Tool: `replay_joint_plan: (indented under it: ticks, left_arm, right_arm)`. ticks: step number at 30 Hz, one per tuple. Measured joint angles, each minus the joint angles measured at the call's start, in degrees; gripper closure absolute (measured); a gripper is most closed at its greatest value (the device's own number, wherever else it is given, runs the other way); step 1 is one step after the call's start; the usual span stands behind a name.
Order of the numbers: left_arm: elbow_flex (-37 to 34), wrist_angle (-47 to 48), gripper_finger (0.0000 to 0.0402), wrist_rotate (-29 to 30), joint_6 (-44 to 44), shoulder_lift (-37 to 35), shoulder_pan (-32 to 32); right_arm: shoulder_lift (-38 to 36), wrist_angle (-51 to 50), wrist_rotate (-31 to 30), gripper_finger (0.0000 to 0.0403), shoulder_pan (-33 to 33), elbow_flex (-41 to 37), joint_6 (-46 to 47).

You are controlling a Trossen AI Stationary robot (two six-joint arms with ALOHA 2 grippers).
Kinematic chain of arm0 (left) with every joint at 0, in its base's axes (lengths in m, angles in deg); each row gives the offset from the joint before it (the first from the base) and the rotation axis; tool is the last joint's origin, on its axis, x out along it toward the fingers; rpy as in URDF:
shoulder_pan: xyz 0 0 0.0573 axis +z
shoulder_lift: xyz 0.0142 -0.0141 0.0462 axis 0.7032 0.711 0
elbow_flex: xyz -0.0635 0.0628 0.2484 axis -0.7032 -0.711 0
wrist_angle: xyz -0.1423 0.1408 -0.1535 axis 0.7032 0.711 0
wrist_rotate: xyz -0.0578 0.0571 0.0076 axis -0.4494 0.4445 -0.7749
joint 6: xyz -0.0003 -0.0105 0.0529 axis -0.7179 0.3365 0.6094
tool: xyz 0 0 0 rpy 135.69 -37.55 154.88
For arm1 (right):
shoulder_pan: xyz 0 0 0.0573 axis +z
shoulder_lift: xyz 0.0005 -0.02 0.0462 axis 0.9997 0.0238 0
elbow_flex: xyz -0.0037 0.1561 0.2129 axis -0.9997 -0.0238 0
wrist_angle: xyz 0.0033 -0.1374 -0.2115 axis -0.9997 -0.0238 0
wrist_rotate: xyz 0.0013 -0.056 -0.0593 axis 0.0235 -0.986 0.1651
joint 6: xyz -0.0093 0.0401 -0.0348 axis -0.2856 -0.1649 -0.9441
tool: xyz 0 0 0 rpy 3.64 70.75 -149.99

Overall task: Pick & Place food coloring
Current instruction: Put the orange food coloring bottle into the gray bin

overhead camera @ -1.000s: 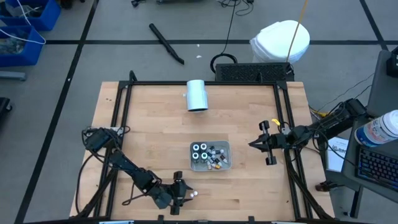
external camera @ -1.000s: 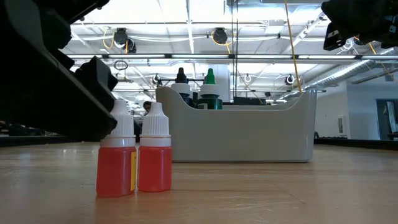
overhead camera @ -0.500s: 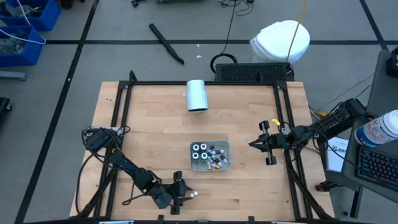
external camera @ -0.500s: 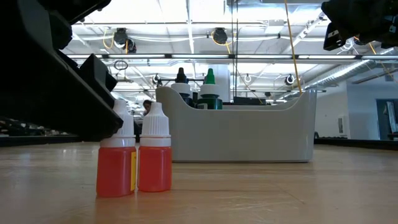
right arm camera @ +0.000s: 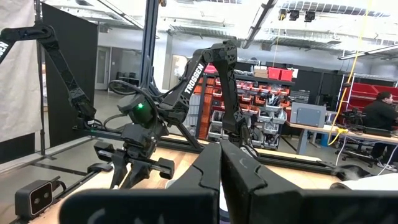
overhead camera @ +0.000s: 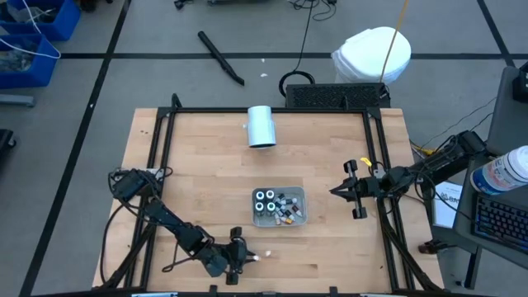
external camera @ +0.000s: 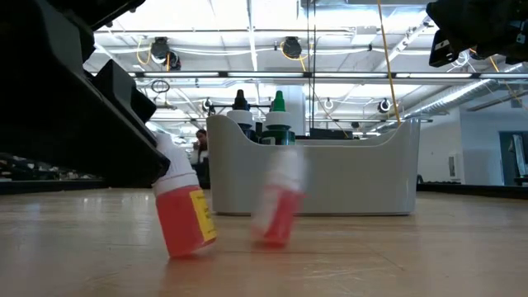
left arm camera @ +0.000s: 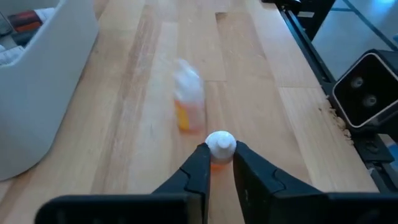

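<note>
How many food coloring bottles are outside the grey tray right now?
2: one bottle tilted in the left tool, one blurred bottle loose on the table between it and the tray. None seem hidden.

open table by L gripper, tray behind

Wooden bench with black frame rails stands on a grey floor marked by dark lines. Blue bins sit at the far left corner of the floor. A keyboard lies at the right edge. Ceiling strip lights and pipework run overhead. Red parts bins on shelving line the back wall; a seated person occupies a desk there.
</note>
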State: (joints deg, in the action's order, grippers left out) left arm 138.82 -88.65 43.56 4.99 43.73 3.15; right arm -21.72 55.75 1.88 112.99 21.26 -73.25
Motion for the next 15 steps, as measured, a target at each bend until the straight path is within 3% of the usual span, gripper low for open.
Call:
replay_joint_plan:
  ticks: [8, 15]
  left_arm:
    - [-0.02, 0.78, 0.0347, -1.61, 1.77, -2.12, -1.19]
    - [-0.04, 0.55, 0.0352, 0.63, 2.82, -2.55, -2.01]
  right_arm:
    - [0.0, -0.03, 0.02, 0.0403, 0.0, 0.0, 0.03]
    - [0.01, -0.22, 0.0, 0.0403, 0.0, 0.0, 0.39]
